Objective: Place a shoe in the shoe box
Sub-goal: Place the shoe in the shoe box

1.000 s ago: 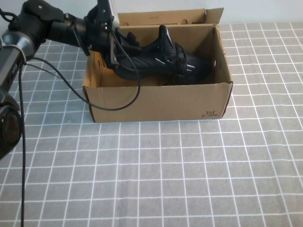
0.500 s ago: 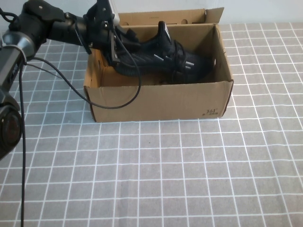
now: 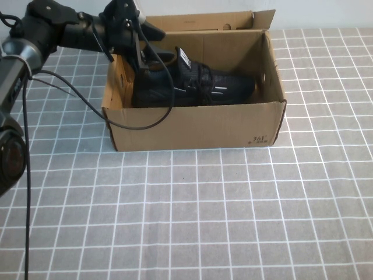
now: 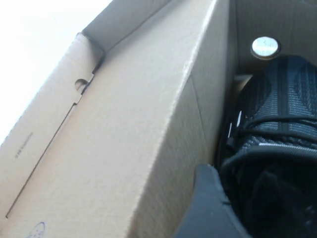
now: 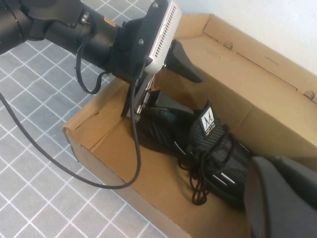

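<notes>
The black shoe (image 3: 198,87) lies upright on the floor of the brown shoe box (image 3: 192,125), toe toward the right end, white-marked tongue tab up. My left gripper (image 3: 148,51) hovers over the box's left end just above the heel, open, one finger (image 3: 154,32) raised and the other down by the heel. The right wrist view shows the shoe (image 5: 208,144), the box (image 5: 99,148) and the left gripper (image 5: 168,94) spread apart. The left wrist view shows the shoe (image 4: 277,124) beside the box wall (image 4: 148,124). My right gripper (image 5: 277,173) hangs above the box's toe end.
The box stands at the back of a grey grid-patterned tablecloth (image 3: 192,216). Its lid flap (image 3: 198,22) stands up behind. A black cable (image 3: 134,125) from the left arm loops over the box's front left wall.
The shoe was held tilted above the box; it has dropped and now rests level inside. My left gripper has opened and lifted slightly off the heel.
</notes>
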